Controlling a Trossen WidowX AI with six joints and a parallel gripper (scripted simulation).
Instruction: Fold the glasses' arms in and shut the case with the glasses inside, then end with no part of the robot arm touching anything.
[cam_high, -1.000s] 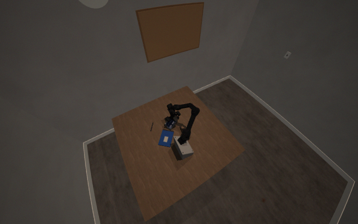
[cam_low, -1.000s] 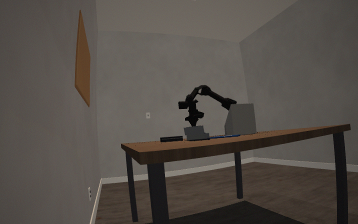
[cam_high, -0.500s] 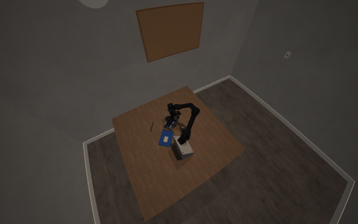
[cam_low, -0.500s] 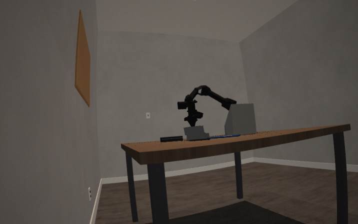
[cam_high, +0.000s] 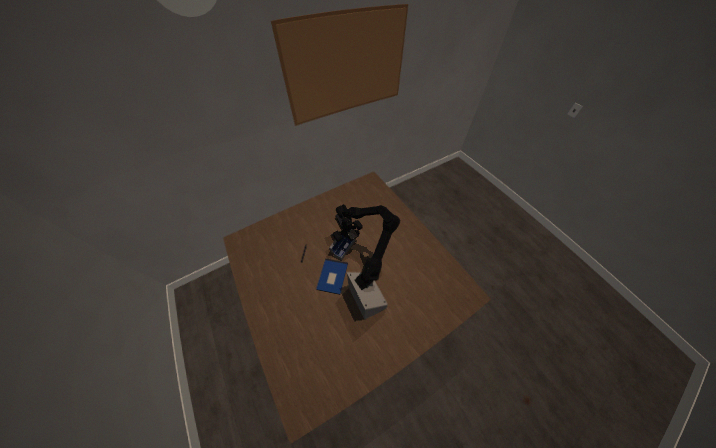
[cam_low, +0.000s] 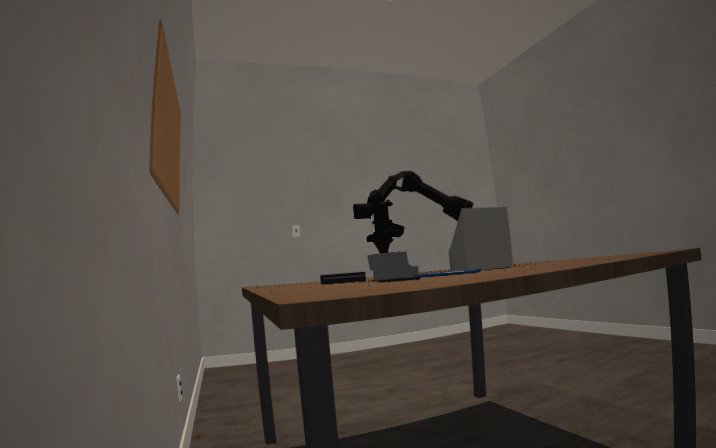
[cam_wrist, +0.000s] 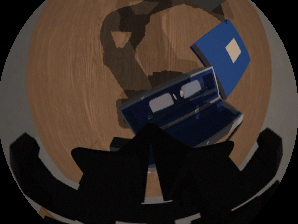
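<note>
on the wooden table: one black arm on a grey pedestal, bent over towards the case
gripper: clenched, fingers pressed together with nothing between them, poised at the near edge of the case
case: dark blue, lid open, just beside the pedestal
glasses: lying inside the open case, lenses facing up
blue notebook: flat beside the case, pale label on its cover
pen: thin and dark, apart from the case
</note>
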